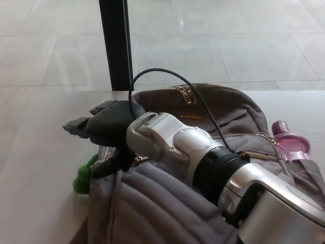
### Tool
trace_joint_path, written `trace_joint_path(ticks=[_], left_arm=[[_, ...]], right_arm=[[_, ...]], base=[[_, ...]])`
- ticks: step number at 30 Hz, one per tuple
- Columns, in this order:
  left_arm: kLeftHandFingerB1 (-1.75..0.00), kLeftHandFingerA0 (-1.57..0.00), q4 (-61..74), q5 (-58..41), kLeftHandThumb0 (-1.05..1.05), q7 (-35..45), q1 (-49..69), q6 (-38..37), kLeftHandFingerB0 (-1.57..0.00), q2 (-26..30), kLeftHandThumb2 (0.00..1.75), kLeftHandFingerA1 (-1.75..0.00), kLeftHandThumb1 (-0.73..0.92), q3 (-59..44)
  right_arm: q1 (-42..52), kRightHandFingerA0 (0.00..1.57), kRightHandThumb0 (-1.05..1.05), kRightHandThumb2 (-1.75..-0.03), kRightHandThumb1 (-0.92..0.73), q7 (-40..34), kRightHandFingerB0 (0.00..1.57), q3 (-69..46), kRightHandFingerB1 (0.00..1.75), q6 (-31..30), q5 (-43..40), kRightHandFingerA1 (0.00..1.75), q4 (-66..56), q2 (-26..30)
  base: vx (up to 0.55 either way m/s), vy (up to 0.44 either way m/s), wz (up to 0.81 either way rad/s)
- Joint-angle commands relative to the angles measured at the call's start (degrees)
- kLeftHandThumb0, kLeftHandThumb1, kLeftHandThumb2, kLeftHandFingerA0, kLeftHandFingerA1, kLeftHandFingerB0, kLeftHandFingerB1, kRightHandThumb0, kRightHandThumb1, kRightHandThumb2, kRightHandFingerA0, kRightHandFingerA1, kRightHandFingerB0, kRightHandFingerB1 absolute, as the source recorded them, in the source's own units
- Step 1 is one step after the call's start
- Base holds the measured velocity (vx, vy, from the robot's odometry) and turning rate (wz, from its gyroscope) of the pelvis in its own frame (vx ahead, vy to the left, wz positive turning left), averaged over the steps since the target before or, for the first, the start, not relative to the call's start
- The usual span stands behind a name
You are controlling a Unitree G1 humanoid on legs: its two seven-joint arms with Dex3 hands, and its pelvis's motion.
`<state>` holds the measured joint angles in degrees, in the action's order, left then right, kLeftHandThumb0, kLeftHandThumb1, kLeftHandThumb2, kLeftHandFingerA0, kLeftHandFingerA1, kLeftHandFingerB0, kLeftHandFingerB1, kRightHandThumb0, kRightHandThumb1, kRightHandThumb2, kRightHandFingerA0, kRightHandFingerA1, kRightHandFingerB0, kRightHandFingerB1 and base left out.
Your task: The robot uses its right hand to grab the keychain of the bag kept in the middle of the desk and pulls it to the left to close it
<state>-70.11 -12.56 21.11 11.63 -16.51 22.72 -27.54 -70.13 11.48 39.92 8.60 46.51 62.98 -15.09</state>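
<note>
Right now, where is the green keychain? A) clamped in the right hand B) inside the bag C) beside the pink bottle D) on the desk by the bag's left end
D: the green keychain lies on the desk by the left end of the bag, below the open right hand.
</note>
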Motion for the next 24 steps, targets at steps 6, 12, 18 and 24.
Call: trace_joint_path(ticks=[6, 12, 18, 24], left_arm=[[-0.51, -0.67, -0.1, -0.8, -0.89, -0.2, 1.9, -0.6, -0.57, 1.4, 0.84, -0.63, 0.92, -0.5], [-0.51, -0.66, -0.2, -0.7, -0.89, 0.0, 2.7, -1.4, -0.57, 1.4, 0.84, -0.62, 0.92, -0.5], [-0.51, -0.66, -0.3, -1.0, -0.89, 0.1, 3.4, -1.5, -0.57, 1.1, 0.84, -0.62, 0.92, -0.7], [-0.51, -0.66, -0.4, -1.3, -0.89, 0.3, 3.8, -1.5, -0.57, 1.6, 0.84, -0.62, 0.92, -1.1]], right_arm=[[-13.4, 0.0, -1.05, -0.73, -0.92, 30.5, 0.0, -20.5, 0.0, -17.9, -21.1, 0.0, -11.5, 3.2], [-14.3, 0.0, -1.02, -1.21, -0.78, 34.1, 0.0, -23.8, 0.0, -16.1, -21.8, 0.13, -13.7, 11.9], [-14.1, 0.0, -1.02, -1.21, -0.78, 35.0, 0.0, -24.2, 0.0, -16.7, -21.3, 0.13, -14.3, 11.1], [-14.1, 0.0, -1.02, -1.21, -0.78, 35.5, 0.0, -24.7, 0.0, -17.4, -21.1, 0.13, -14.8, 10.4]], base=[[0.0, 0.0, 0.0], [0.0, 0.0, 0.0], [0.0, 0.0, 0.0], [0.0, 0.0, 0.0]])
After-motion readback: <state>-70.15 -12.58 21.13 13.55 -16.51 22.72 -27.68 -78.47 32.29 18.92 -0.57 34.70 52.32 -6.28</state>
